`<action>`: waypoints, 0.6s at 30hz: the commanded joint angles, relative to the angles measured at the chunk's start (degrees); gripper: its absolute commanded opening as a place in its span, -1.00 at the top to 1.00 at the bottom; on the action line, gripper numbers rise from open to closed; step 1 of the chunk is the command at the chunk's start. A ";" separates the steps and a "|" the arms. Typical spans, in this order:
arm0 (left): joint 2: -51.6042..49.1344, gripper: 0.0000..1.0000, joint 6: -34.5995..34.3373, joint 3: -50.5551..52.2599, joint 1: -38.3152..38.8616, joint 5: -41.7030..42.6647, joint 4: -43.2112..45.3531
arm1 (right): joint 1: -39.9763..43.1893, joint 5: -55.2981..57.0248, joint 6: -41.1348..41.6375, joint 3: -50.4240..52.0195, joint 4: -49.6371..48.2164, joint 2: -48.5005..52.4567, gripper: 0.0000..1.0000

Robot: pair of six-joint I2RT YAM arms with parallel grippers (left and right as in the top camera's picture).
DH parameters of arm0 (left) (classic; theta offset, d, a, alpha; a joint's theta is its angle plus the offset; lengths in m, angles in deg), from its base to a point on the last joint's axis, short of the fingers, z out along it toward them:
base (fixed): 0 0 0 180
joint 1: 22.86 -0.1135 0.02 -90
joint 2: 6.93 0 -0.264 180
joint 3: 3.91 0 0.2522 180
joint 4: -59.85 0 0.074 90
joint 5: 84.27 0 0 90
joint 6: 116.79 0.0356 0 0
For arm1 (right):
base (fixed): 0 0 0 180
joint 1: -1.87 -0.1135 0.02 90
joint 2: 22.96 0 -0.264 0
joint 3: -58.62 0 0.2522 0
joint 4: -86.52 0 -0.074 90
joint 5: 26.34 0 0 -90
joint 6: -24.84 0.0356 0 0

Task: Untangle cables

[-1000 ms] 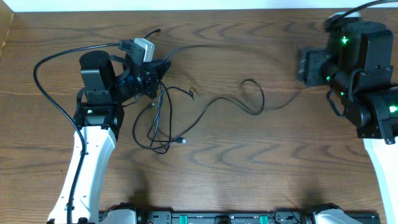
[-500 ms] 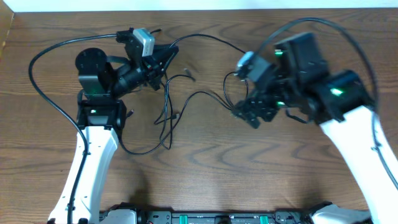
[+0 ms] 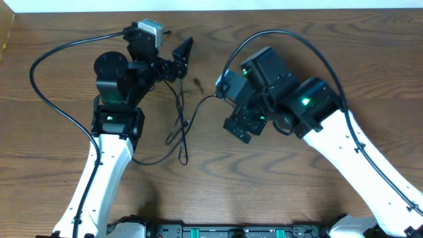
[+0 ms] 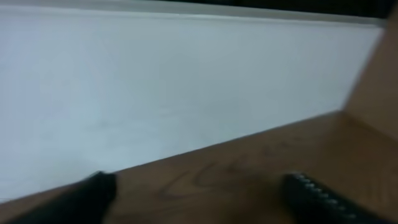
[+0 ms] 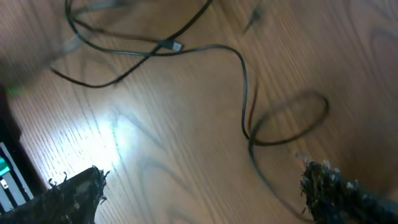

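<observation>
Thin black cables (image 5: 244, 93) lie under the open right claw (image 5: 202, 177); the left wrist view shows mostly the white wall behind the brown wooden desk (image 4: 249, 155).

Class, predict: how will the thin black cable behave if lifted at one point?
The black cable is probably floppy: it lies in loose curves and a loop, so it would likely drape. Being thin, it seems light. Strands cross, so neighbours may drag along.

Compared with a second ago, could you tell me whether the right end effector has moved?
Yes. The right end effector swung left from the table's right edge toward its middle, near the cables.
</observation>
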 commanded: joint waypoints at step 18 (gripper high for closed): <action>4.13 -0.92 9.60 -0.22 -3.98 -51.87 -7.91 | -11.61 8.72 5.07 -0.35 -5.42 15.02 -0.98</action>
